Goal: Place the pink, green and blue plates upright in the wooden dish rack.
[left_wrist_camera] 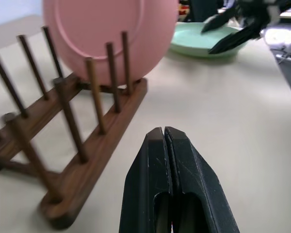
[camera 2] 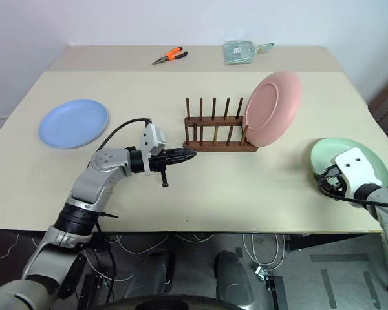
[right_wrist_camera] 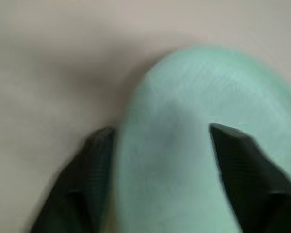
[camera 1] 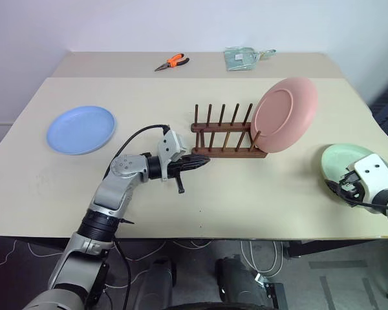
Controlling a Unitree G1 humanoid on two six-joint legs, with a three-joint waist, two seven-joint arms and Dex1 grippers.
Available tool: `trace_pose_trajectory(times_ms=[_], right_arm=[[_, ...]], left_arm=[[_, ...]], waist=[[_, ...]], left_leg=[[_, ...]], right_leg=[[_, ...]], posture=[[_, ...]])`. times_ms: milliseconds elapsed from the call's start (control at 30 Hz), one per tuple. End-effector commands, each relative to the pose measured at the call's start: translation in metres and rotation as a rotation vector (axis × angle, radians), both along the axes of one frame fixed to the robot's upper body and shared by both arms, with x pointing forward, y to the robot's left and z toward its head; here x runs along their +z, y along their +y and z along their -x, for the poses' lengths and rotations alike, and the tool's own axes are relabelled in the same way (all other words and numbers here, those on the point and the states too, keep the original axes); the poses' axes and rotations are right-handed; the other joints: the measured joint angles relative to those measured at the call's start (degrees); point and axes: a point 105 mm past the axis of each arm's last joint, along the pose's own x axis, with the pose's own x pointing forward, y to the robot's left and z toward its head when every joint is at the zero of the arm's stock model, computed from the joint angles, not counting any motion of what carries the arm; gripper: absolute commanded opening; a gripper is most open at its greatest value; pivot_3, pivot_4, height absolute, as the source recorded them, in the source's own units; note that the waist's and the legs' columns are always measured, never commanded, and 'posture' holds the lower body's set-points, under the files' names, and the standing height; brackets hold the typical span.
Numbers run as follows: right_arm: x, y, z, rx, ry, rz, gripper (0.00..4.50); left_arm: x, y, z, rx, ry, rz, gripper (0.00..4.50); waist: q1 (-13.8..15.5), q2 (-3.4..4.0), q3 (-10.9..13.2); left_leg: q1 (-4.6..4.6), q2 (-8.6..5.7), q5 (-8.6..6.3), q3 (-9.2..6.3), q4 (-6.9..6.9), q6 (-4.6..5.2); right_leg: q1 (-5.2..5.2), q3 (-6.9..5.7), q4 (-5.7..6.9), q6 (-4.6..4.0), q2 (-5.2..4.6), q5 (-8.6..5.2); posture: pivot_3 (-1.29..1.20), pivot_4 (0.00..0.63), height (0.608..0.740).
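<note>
The pink plate stands upright in the right end of the wooden dish rack. The blue plate lies flat at the table's left. Near the right front edge lies the green plate, also flat. My right gripper is over its near rim, open, with one finger outside the rim and the other above the plate's inside. My left gripper is shut and empty. It points sideways along the rack's front, its tips just past the near left corner.
Orange-handled pliers and a greenish packet lie on the far table behind. The rack's other slots, left of the pink plate, hold nothing. The table's front edge runs nearer to me than my right gripper.
</note>
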Motion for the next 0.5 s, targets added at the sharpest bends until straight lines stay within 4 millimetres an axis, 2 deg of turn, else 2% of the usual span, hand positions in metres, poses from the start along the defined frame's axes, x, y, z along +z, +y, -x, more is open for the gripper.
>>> trace_pose_trajectory(times_ms=[33, 67, 100, 233, 333, 400, 500], right_arm=[[0.004, 0.005, -0.001, -0.013, -0.027, -0.026, 1.12], [0.004, 0.006, -0.002, -0.017, -0.026, -0.038, 0.66], [0.003, 0.007, -0.002, -0.019, -0.024, -0.049, 0.02], [0.004, 0.009, -0.002, 0.006, -0.031, 0.017, 0.02], [0.020, 0.009, -0.008, 0.021, -0.104, 0.081, 0.02], [0.047, 0.012, -0.015, 0.042, -0.222, 0.110, 0.02], [0.109, 0.018, -0.027, 0.030, -0.496, 0.051, 0.02]], left_arm=[[0.012, -0.003, 0.003, -0.026, -0.057, 0.013, 0.00], [0.012, -0.002, 0.003, -0.025, -0.057, 0.012, 0.00], [0.012, -0.002, 0.003, -0.024, -0.057, 0.012, 0.00], [0.012, -0.001, 0.002, -0.021, -0.059, 0.010, 0.00], [0.011, -0.001, 0.002, -0.016, -0.060, 0.011, 0.00], [0.012, 0.001, 0.001, 0.001, -0.069, 0.018, 0.00], [0.016, 0.010, -0.007, 0.058, -0.077, 0.040, 0.00]], waist=[[0.00, 0.01, 0.00], [0.03, 0.02, -0.01], [-0.06, 0.01, -0.01], [0.04, -0.02, -0.02], [0.06, -0.02, -0.02], [-0.10, -0.01, -0.01], [-0.52, 0.14, 0.03]], left_leg=[[0.00, 0.00, 0.00, -0.01, 0.00, 0.00], [0.00, 0.00, 0.00, 0.00, 0.00, 0.00], [0.00, 0.00, 0.00, 0.00, 0.01, 0.00], [0.02, 0.00, 0.00, -0.01, 0.03, 0.00], [0.00, -0.01, 0.00, 0.00, 0.03, 0.00], [0.01, -0.01, 0.00, 0.00, 0.03, 0.00], [0.03, 0.00, 0.00, 0.03, 0.02, 0.00]], right_leg=[[0.01, 0.00, 0.00, 0.00, 0.00, 0.00], [0.01, 0.00, 0.00, 0.00, -0.01, 0.00], [0.01, 0.00, -0.01, 0.00, -0.01, 0.00], [0.06, 0.00, -0.02, -0.01, 0.00, -0.01], [0.06, 0.00, -0.03, -0.01, -0.01, -0.01], [0.05, 0.00, -0.02, 0.00, 0.00, 0.00], [0.01, 0.02, 0.01, 0.00, 0.00, 0.01]], posture=[[0.00, 0.150, 0.740], [0.00, 0.150, 0.740], [0.00, 0.150, 0.740], [0.00, 0.150, 0.740], [0.00, 0.150, 0.740], [0.00, 0.150, 0.740], [0.00, 0.150, 0.740]])
